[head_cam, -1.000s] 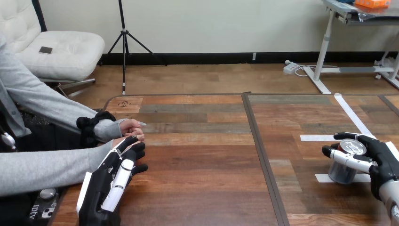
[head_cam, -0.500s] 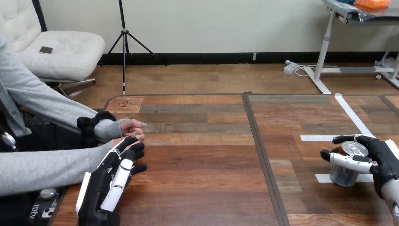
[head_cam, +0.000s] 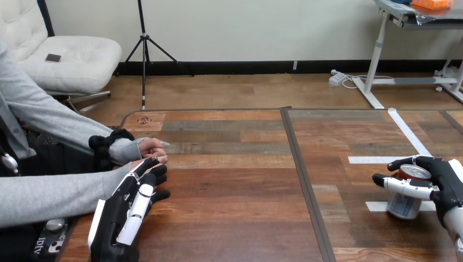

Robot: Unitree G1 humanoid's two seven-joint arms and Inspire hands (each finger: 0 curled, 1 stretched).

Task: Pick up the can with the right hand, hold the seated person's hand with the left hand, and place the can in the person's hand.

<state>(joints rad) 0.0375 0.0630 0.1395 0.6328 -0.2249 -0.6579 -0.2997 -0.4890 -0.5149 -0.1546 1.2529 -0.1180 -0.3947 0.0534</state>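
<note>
Can at lower right, the right hand curled around it. Left hand at lower left, just below the person's hand; its grip I cannot tell.

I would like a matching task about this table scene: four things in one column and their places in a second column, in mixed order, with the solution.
Things
1. can
2. left robot hand
3. person's hand
4. white tape

Places
A. stuck flat on the right part of the table
B. at the left side, farther from the robot
C. inside the curled fingers of the right robot hand
D. at the left side, near the front edge

Pairs: 1-C, 2-D, 3-B, 4-A
</note>
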